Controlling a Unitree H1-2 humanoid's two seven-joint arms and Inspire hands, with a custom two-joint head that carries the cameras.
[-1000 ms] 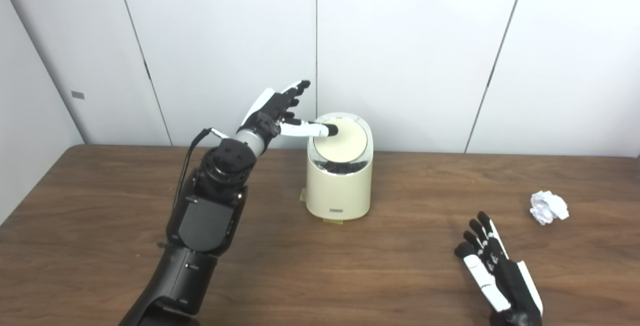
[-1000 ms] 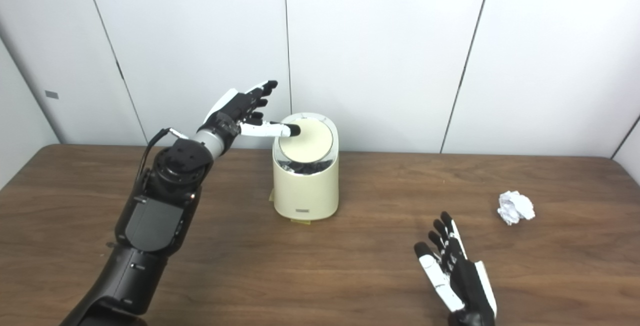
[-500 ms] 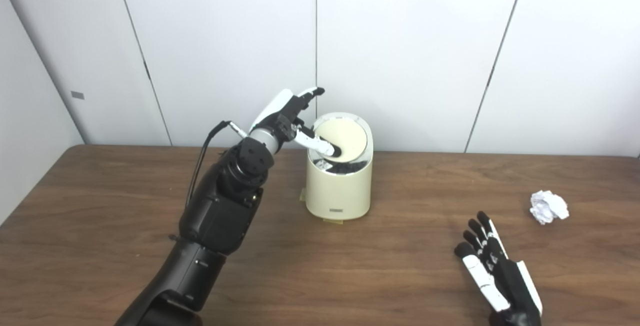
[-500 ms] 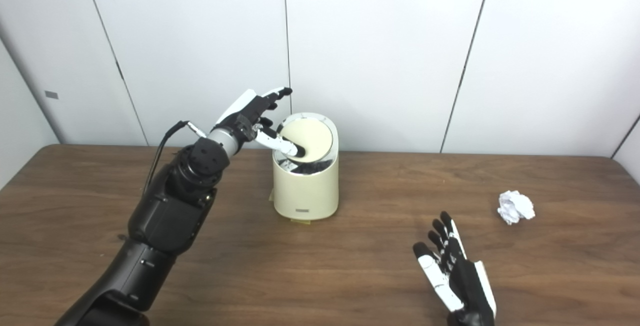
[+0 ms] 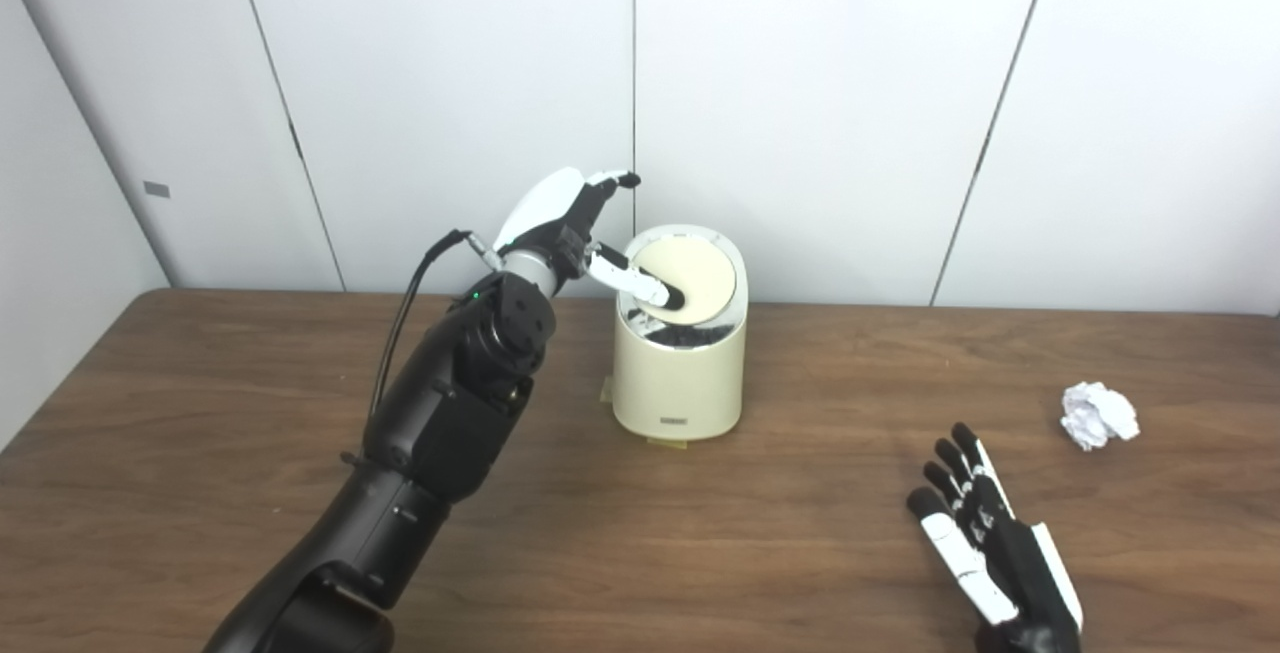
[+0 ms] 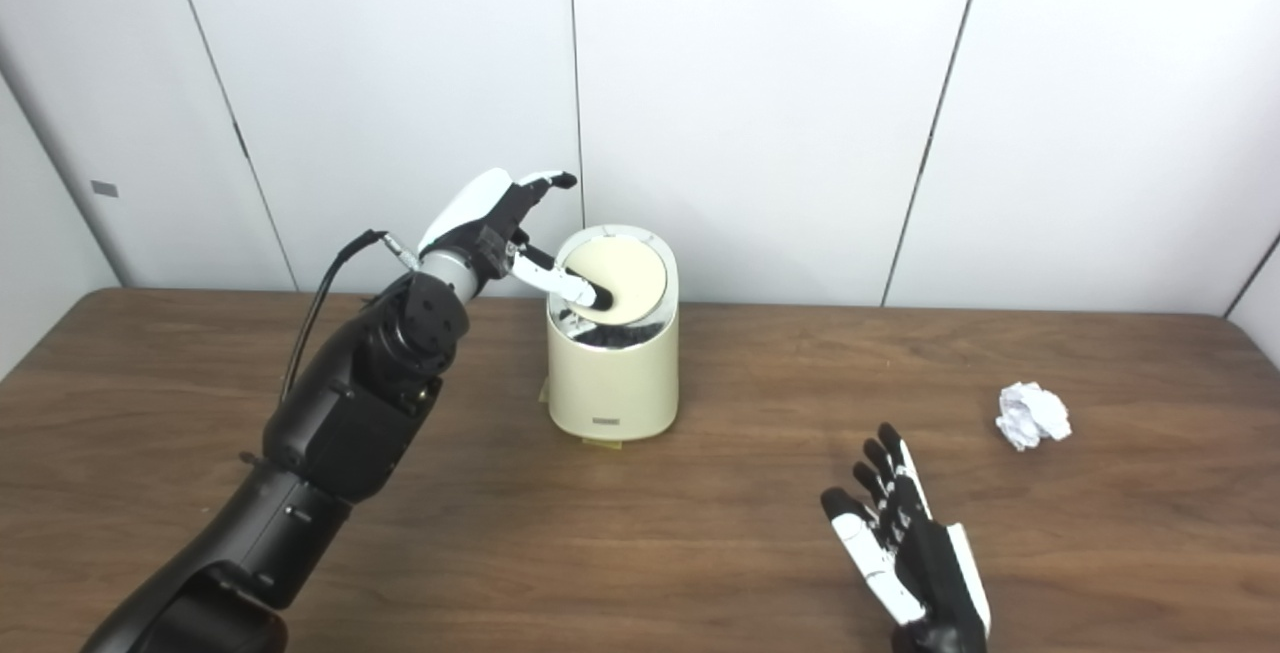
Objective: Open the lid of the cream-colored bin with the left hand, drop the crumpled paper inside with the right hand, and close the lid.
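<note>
Cream bin (image 5: 680, 373), white crumpled paper (image 5: 1098, 415), dark brown wood-grain table (image 5: 200, 453).

No readable text anywhere in my view. The cream-colored bin (image 5: 680, 373) has a small dark label (image 5: 675, 422) low on its front, just above its base, but the print's too tiny and blurred to read. A small grey tag (image 5: 155, 189) on the wall panel, far left of the bin, looks blank.

Black arms (image 5: 440, 423), black-and-white robot hand (image 5: 985, 553), black cable (image 5: 405, 308).
</note>
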